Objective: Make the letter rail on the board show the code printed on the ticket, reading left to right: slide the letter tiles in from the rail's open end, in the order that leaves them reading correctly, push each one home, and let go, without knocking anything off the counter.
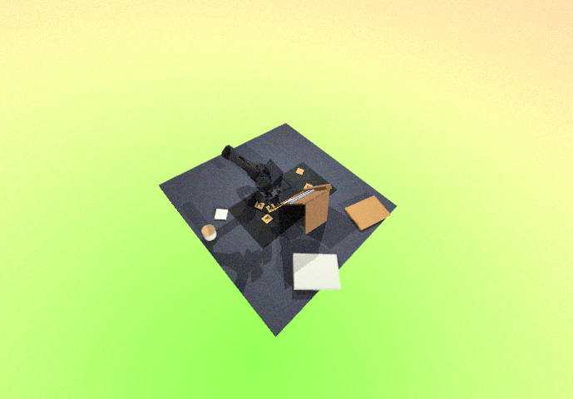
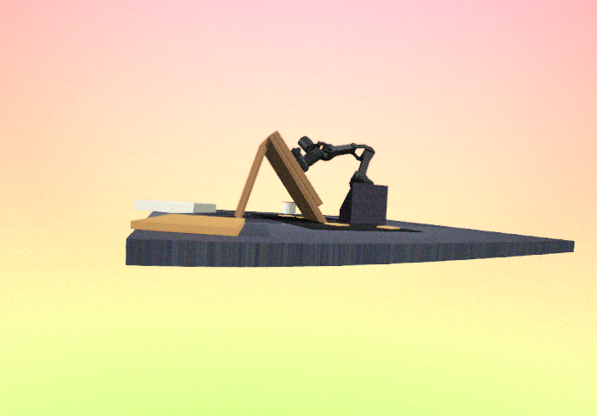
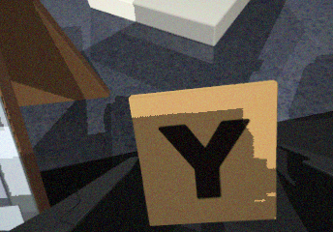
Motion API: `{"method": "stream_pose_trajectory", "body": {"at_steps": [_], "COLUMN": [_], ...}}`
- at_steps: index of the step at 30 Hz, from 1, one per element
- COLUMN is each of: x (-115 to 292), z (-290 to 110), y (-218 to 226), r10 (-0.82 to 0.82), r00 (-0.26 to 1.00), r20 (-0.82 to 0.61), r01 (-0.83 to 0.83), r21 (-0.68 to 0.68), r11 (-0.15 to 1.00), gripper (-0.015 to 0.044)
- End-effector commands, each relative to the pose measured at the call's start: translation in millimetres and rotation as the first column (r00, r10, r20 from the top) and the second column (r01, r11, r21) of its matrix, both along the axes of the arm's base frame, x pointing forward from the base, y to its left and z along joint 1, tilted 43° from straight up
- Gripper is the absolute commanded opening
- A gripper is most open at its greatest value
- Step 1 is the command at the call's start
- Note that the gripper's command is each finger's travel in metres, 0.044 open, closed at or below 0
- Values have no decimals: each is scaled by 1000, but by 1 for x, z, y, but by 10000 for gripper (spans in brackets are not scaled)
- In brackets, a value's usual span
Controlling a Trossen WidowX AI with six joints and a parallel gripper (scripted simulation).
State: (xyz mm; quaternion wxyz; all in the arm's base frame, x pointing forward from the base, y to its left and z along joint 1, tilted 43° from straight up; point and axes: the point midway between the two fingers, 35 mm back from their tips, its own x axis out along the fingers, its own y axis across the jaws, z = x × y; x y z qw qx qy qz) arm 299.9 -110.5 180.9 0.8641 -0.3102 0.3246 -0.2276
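At the left of the dark counter [image 1: 192,188], seen from above, a small cup [image 1: 209,232] stands near the edge, and a white ticket [image 1: 220,214] lies a little further in. Right of these, loose letter tiles [image 1: 265,219] lie on a black mat [image 1: 259,230]. The arm [image 1: 249,165] reaches across the mat toward the left end of the tilted wooden board [image 1: 317,211], which stands like an easel with a pale rail [image 1: 296,196] along its face. The end effector [image 2: 300,158] sits close against the board's sloped front in the side view. It is pinching a tan tile marked Y [image 3: 205,155], held upright before the wrist camera, the board's wooden edge [image 3: 15,126] at its left. Further right, a white slab [image 1: 316,272] lies near the counter's front edge and a flat tan panel [image 1: 367,212] lies at the far right corner.
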Motion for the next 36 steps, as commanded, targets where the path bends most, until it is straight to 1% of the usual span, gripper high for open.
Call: {"method": "stream_pose_trajectory", "body": {"at_steps": [1,36], "x": [10,11], "z": [-8,-14], "y": [-9,-2], "r10": [8,8], "r00": [1000,1000], "r20": [-5,-5], "r01": [-8,-8], "r21": [-2,-2], "r11": [1000,1000], "gripper": [0,0]}}
